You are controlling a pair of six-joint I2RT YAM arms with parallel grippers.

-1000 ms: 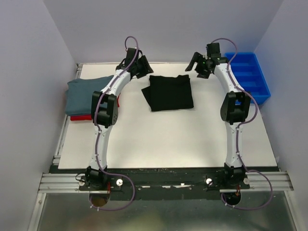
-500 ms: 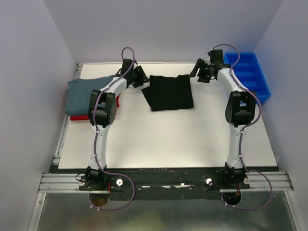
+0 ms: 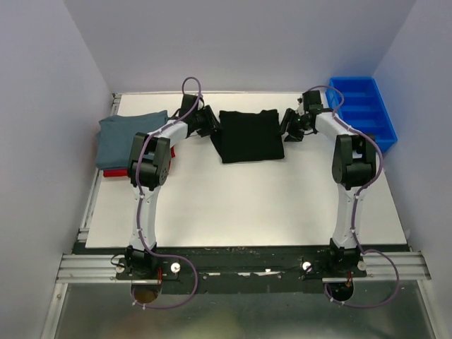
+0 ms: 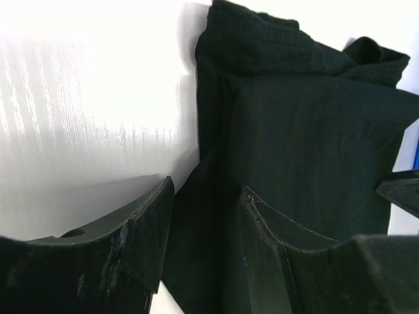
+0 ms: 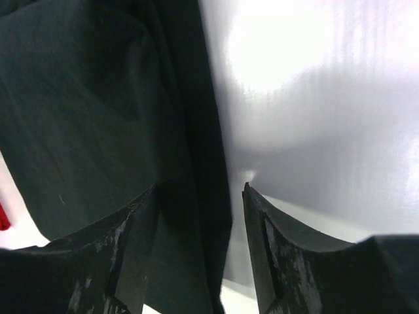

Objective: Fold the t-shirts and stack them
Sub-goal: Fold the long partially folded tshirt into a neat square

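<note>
A folded black t-shirt lies at the back middle of the white table. My left gripper is open at its left edge; in the left wrist view the black cloth lies between the jaws. My right gripper is open at the shirt's right edge; in the right wrist view the cloth edge lies between the jaws. A folded slate grey-blue t-shirt lies on a red one at the left edge.
A blue plastic bin stands at the back right corner. Grey walls close in the back and both sides. The arm bases sit on the metal rail at the near edge.
Both grippers have come down and toward the near edge from the back of the table to the two side edges of the black t-shirt. The shirt's left corner still sticks out.
</note>
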